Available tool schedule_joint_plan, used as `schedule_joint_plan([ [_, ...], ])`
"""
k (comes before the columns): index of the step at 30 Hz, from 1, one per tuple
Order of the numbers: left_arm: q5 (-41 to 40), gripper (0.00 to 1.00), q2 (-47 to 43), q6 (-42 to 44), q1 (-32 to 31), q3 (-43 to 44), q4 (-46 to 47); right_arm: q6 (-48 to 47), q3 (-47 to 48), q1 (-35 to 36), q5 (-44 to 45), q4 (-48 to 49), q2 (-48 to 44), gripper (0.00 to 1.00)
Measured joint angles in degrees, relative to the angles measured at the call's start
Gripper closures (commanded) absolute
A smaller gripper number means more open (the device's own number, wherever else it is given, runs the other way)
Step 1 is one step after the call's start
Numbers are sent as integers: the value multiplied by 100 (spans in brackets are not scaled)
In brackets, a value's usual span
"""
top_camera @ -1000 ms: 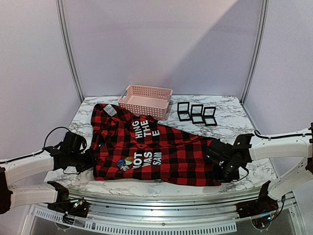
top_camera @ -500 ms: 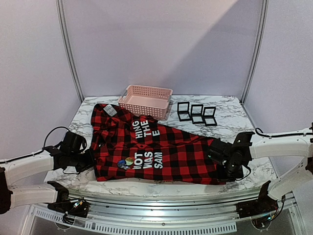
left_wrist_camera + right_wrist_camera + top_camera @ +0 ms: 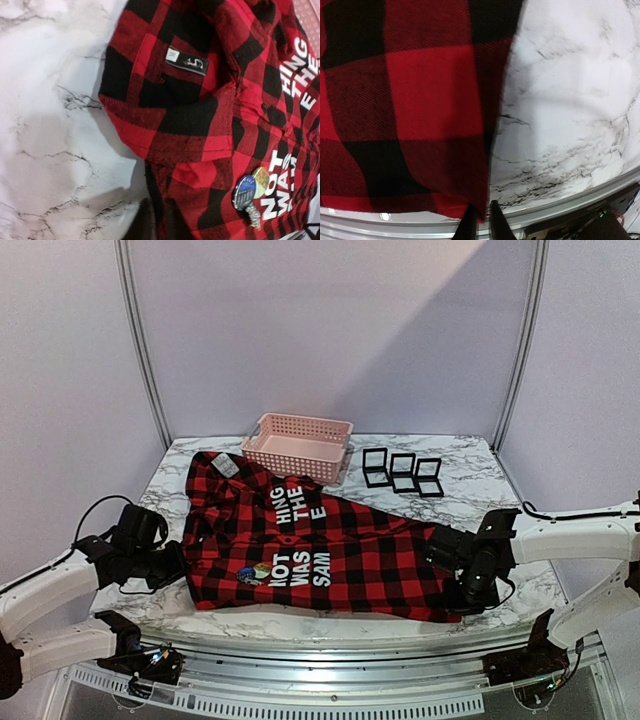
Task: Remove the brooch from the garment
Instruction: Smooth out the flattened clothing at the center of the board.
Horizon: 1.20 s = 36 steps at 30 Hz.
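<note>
Brooch (image 3: 254,573) sits pinned on the shirt (image 3: 340,550) by its lettering (image 3: 303,567), near the left gripper (image 3: 176,565), whose grip I cannot tell. Right gripper (image 3: 481,214), nearly closed, pinches the shirt's corner, likely stretching cloth flat.

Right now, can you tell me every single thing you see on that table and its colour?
shirt: one, red and black checks with white letters, spread across the middle.
brooch: one cluster, a blue round piece and a yellow-green one with a silvery dangle, pinned on the shirt beside the letters.
label: one, black with a white end, on the shirt.
basket: one, pink, at the back.
little boxes: several, black with white insides, right of the basket.
table: one, white marble with grey veins.
left gripper: one, black, at the shirt's left edge; nearly closed.
right gripper: one, black, pinching the shirt's right hem.
</note>
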Motion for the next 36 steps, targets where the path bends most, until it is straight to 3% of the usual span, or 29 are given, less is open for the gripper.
schedule_joint_plan([
  [2,26,37,-76,-44,2,0,-74,-46,0,0,-33,-76,-24,53],
  [4,35,24,-136,-57,4,20,-186,-20,26,0,-28,-181,-81,41],
  [9,-59,17,-219,-48,9,380,-485,-107,577,0,192,-468,-365,29],
  [14,-157,16,9,57,-7,1008,-527,-310,1366,-15,490,-352,-450,27],
  [18,-227,16,195,103,-208,1207,-485,-599,1471,-127,509,111,-413,27],
  [27,39,15,850,-111,-1547,1211,-138,-1344,1554,-173,-354,1943,409,29],
  [31,188,16,1060,-251,-1963,1132,35,-1572,1554,17,-911,2750,824,40],
  [36,310,15,1080,-376,-2170,920,57,-1650,1554,199,-1464,3467,1204,47],
])
